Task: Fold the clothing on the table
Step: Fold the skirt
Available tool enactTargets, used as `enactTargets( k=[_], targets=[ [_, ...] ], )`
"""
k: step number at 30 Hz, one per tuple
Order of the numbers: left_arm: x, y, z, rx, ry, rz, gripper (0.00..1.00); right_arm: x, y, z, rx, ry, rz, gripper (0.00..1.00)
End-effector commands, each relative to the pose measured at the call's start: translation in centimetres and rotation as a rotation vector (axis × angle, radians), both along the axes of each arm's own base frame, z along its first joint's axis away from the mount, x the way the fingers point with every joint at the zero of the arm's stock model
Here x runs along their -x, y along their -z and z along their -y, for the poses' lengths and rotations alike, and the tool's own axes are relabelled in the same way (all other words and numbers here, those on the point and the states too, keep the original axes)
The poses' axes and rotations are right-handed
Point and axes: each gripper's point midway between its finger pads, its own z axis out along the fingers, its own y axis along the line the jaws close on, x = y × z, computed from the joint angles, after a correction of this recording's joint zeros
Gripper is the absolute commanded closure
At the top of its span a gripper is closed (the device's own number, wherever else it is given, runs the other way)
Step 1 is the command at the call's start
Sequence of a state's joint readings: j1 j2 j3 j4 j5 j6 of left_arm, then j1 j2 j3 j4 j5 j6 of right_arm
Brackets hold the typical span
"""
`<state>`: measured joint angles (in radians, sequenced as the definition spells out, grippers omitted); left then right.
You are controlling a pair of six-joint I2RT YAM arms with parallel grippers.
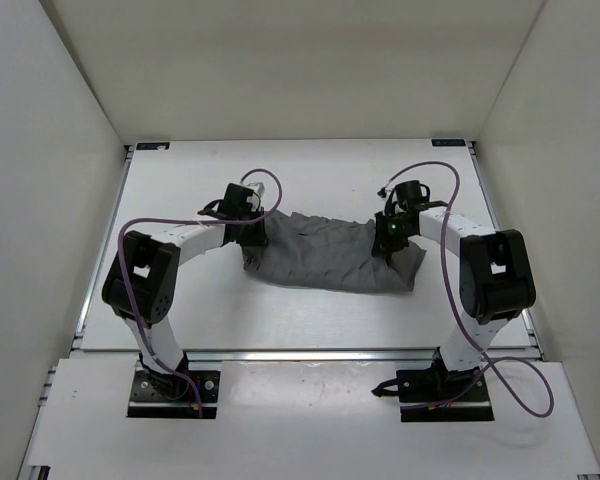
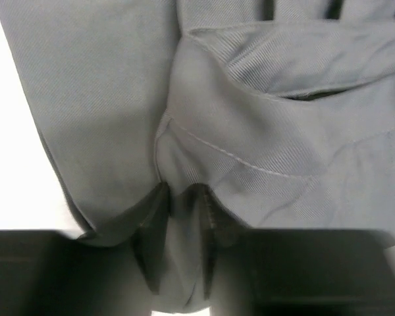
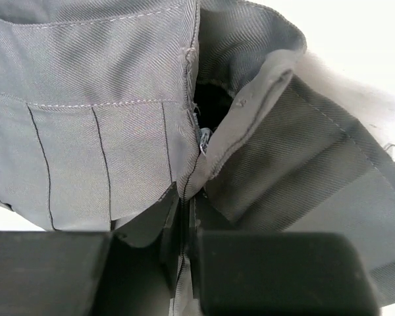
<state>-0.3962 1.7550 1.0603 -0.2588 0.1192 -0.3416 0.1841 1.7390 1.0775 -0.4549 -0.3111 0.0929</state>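
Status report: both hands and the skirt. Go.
Left hand shut on skirt, left end. Right hand shut on right end. Skirt bunched on table, not yet folded. No obstruction seen.

The top camera sits high above and behind the arm bases, tilted down and forward, far enough back to take in the whole flat matte white tabletop [image 1: 310, 320] from near rail to far wall. Each wrist camera looks along its own black fingers from very close. The one behind the left gripper [image 2: 179, 204] faces the left end of the grey pleated fabric skirt [image 2: 105, 99], and the one behind the right gripper [image 3: 186, 204] faces its right end. All three views share that skirt.
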Motion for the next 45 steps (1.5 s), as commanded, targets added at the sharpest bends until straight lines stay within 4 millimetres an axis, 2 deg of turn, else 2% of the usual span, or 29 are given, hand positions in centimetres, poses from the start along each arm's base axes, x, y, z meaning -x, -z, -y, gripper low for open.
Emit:
enactTargets(
  k=[1, 4, 5, 6, 8, 10, 12, 13, 14, 16, 19, 22, 23, 25, 28, 30, 33, 36, 37, 38, 39, 41, 42, 43, 44, 45],
  targets=[
    [-1.9, -1.5, 1.2, 0.025, -0.007, 0.052, 0.79, -1.8, -1.0, 0.7, 0.0, 0.017, 0.056, 0.97],
    [-2.5, -0.4, 0.9, -0.007, -0.034, 0.015, 0.96, -1.7, -0.9, 1.3, -0.01, 0.04, 0.055, 1.0],
    [-2.3, 0.4, 0.8, -0.027, -0.036, -0.01, 0.99, -1.5, -0.9, 1.6, -0.012, 0.046, 0.051, 1.0],
    [-2.4, 0.1, 1.3, -0.028, -0.03, -0.008, 1.0, -1.4, -1.1, 1.8, -0.01, 0.056, 0.058, 1.0],
    [-2.2, 1.5, 0.9, -0.068, -0.046, -0.054, 1.0, -1.7, -1.5, 2.6, -0.016, 0.081, 0.073, 1.0],
    [-2.4, 1.3, 1.0, -0.086, -0.049, -0.051, 1.0, -1.3, -1.6, 3.5, -0.025, 0.121, 0.071, 1.0],
    [-1.8, 2.1, 0.7, -0.099, -0.058, -0.082, 1.0, -0.7, -1.1, 4.0, -0.034, 0.149, 0.057, 1.0],
    [-2.3, 2.0, 0.3, -0.104, -0.073, -0.069, 1.0, -0.3, -0.9, 4.4, -0.046, 0.163, 0.048, 1.0],
    [-2.3, 2.1, 0.2, -0.104, -0.074, -0.067, 1.0, -0.7, -1.2, 4.7, -0.059, 0.177, 0.062, 1.0],
    [-2.3, 2.1, -0.4, -0.095, -0.094, -0.071, 1.0, 0.3, -0.3, 5.2, -0.066, 0.195, 0.035, 1.0],
    [-2.3, 1.9, -0.6, -0.086, -0.099, -0.07, 1.0, 0.7, 0.5, 5.5, -0.057, 0.204, 0.013, 1.0],
    [-2.4, 1.7, -0.5, -0.086, -0.083, -0.066, 1.0, 1.0, 0.9, 4.8, -0.06, 0.191, -0.007, 0.99],
    [-2.4, 1.5, -0.4, -0.083, -0.077, -0.063, 1.0, 0.6, 0.3, 4.7, -0.061, 0.189, 0.008, 1.0],
    [-2.3, 1.5, -0.1, -0.093, -0.069, -0.065, 1.0, 0.0, -0.3, 4.2, -0.069, 0.179, 0.022, 0.92],
    [-2.2, 0.9, -0.3, -0.087, -0.072, -0.06, 0.99, -1.7, -2.1, 4.3, -0.055, 0.166, 0.077, 0.72],
    [-1.4, 0.4, -0.4, -0.099, -0.074, -0.068, 1.0, -2.6, -3.4, 4.4, -0.059, 0.166, 0.098, 0.57],
    [0.7, 0.6, -0.9, -0.117, -0.089, -0.113, 1.0, -5.1, -6.2, 4.8, -0.065, 0.173, 0.153, 0.46],
    [3.4, 0.3, -0.6, -0.094, -0.077, -0.132, 1.0, -6.1, -7.8, 5.4, -0.041, 0.172, 0.188, 0.42],
    [3.8, -0.2, -0.7, -0.088, -0.083, -0.116, 1.0, -5.8, -7.3, 5.6, -0.035, 0.176, 0.169, 0.41],
    [4.6, -0.4, -0.1, -0.081, -0.065, -0.111, 1.0, -5.9, -8.1, 5.6, -0.032, 0.173, 0.192, 0.42],
    [5.1, -0.9, 0.1, -0.072, -0.065, -0.101, 1.0, -5.6, -7.8, 5.7, -0.029, 0.176, 0.18, 0.41],
    [5.8, -2.2, 0.9, -0.053, -0.054, -0.073, 1.0, -4.3, -7.6, 6.2, -0.007, 0.194, 0.173, 0.39],
    [6.0, -2.3, 1.0, -0.051, -0.053, -0.07, 0.95, -3.2, -7.1, 6.2, -0.009, 0.192, 0.16, 0.37],
    [5.5, -3.2, 0.6, -0.059, -0.07, -0.033, 0.84, -2.8, -7.0, 6.2, -0.009, 0.19, 0.159, 0.32],
    [5.3, -3.6, 0.4, -0.054, -0.08, -0.022, 0.81, -1.7, -6.3, 6.2, -0.02, 0.197, 0.145, 0.25],
    [4.9, -4.1, 0.0, -0.047, -0.091, -0.01, 0.73, -0.8, -6.0, 6.5, -0.02, 0.201, 0.144, 0.22]
  ],
)
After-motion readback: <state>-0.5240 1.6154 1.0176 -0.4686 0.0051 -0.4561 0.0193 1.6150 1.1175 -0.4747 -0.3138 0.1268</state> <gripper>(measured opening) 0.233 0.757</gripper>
